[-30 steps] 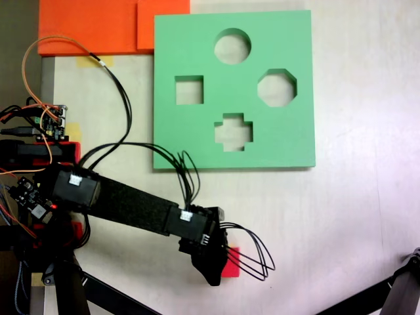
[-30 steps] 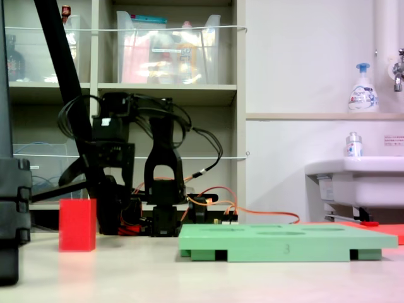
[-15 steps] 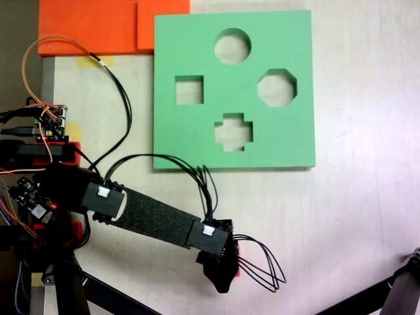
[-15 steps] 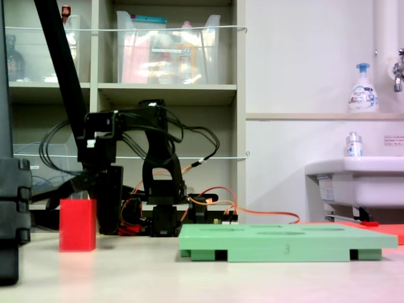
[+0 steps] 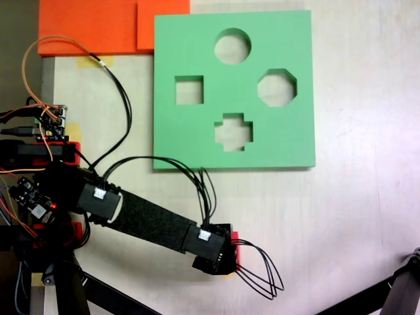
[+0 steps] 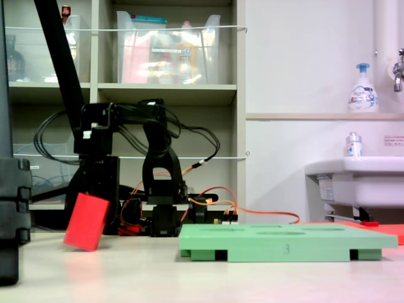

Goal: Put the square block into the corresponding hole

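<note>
1. The square block shows tilted in the low side-on fixed view, leaning with its top toward the right, one lower corner at or just above the counter; the black arm comes down directly behind and above it.
2. In the top-down fixed view only a thin red sliver of the square block shows at the right edge of the wrist, near the counter's bottom edge and well apart from the green foam board.
3. The fingers are clenched on the block.
4. The corresponding hole is the square cutout on the left side of the board in the top-down view, and it stands open.
5. The round cutout, the octagonal cutout and the cross-shaped cutout lie to its right.
6. Orange foam sheets lie at the counter's top left corner in the top-down view, touching the board's left edge.
7. In the side view the green foam board lies flat on the counter, right of the block.
</note>
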`<act>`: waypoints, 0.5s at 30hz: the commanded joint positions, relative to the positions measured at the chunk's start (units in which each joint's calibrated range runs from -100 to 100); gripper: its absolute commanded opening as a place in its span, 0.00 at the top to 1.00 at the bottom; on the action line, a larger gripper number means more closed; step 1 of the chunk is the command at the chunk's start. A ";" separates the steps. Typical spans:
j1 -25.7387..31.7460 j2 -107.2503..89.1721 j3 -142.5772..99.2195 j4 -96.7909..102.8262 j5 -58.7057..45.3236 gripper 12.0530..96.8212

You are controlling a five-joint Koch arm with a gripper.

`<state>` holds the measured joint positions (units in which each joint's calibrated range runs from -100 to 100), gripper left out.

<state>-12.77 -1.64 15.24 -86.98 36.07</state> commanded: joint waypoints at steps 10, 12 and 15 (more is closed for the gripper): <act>-0.10 -6.88 -0.28 -7.05 -0.24 0.78; -0.15 -8.69 -0.28 -7.72 -0.24 0.81; -0.39 -13.86 -0.28 -8.59 -0.20 0.81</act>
<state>-13.02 -9.71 13.87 -91.29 36.07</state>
